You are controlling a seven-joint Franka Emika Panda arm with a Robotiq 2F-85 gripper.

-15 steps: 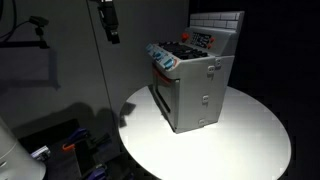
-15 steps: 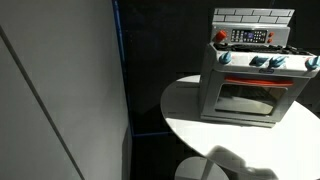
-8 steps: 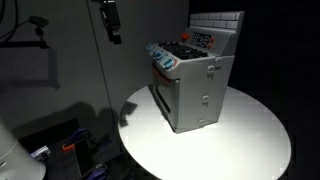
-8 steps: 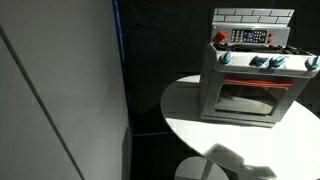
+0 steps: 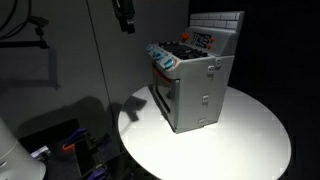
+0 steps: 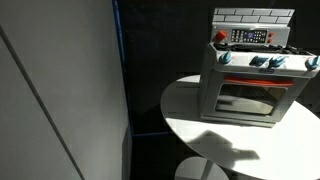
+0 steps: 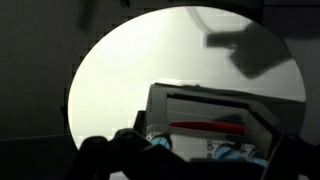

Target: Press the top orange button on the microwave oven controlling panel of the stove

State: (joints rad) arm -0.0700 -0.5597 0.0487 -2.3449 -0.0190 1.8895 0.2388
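A grey boxy toy stove (image 5: pixel 196 88) stands upright on a round white table (image 5: pixel 250 135), close to its edge. Its oven door is shut, with a window in front and a row of blue knobs above it. A white tiled back wall rises behind the dark cooktop. The panel (image 6: pixel 250 36), a small dark rectangle with tiny red and white marks, sits upright against that wall

round white table (image 5: pixel 250 130) (seemingly dark room)
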